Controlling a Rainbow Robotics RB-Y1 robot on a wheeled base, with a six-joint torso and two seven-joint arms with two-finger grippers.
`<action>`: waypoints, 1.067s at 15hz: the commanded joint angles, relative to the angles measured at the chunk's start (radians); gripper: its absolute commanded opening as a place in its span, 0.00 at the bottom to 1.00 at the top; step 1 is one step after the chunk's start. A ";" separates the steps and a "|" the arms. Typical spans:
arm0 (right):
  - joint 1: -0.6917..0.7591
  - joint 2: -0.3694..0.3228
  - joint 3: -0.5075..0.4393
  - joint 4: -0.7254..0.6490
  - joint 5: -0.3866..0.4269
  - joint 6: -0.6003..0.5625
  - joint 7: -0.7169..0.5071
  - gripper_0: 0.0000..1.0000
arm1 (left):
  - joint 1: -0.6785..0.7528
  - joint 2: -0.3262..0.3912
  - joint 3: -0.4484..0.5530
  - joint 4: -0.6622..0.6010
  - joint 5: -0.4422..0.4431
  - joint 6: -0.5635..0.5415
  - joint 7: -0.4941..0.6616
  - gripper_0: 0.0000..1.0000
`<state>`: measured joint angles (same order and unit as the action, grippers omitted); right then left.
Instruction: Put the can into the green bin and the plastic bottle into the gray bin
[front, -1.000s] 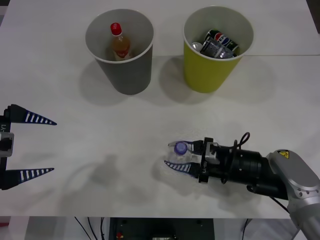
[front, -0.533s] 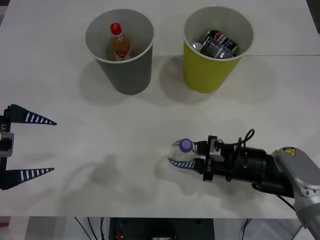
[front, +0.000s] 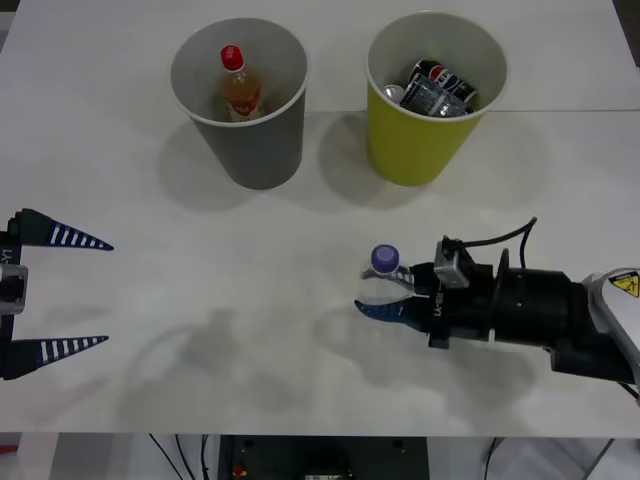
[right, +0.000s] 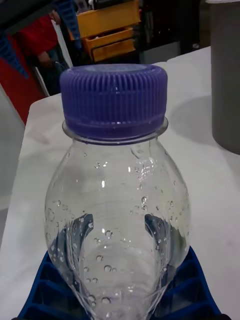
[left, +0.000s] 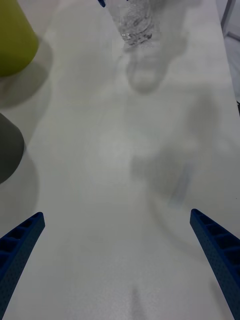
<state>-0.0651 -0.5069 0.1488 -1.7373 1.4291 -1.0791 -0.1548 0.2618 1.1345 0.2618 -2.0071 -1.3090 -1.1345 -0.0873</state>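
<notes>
My right gripper (front: 388, 298) is shut on the plastic bottle (front: 381, 281), a clear one with a purple cap, and holds it cap-up above the table's front right part. In the right wrist view the plastic bottle (right: 117, 200) stands between my blue fingers (right: 47, 287). The gray bin (front: 255, 150) stands at the back left with a red-capped bottle (front: 240, 88) of orange liquid inside. To its right, the green bin (front: 415, 150) holds cans (front: 438, 85). My left gripper (front: 58, 292) waits open at the table's left edge, nothing between its fingers.
White table (front: 250, 260) with open room between the bins and both grippers. The left wrist view has the bottle's base (left: 132, 20) far ahead, the green bin (left: 14, 37) and the gray bin (left: 7, 150) at one side.
The right gripper has lifted the bottle off the table and shifted a little right. The left arm has not moved.
</notes>
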 joint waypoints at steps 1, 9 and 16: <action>0.034 -0.042 0.002 -0.189 0.160 0.065 -0.313 0.00 | 0.000 0.000 0.000 0.000 0.000 0.000 0.000 1.00; 0.002 -0.159 0.002 -0.472 0.384 0.080 -0.953 0.00 | 0.000 0.000 0.000 0.000 0.000 0.000 0.000 1.00; -0.173 -0.272 0.002 -0.504 0.393 0.079 -1.163 0.00 | 0.000 0.000 0.000 0.000 0.000 0.000 0.000 1.00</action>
<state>-0.2190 -0.7695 0.1504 -2.2416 1.8232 -0.9999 -1.3173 0.2618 1.1345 0.2618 -2.0071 -1.3090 -1.1345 -0.0873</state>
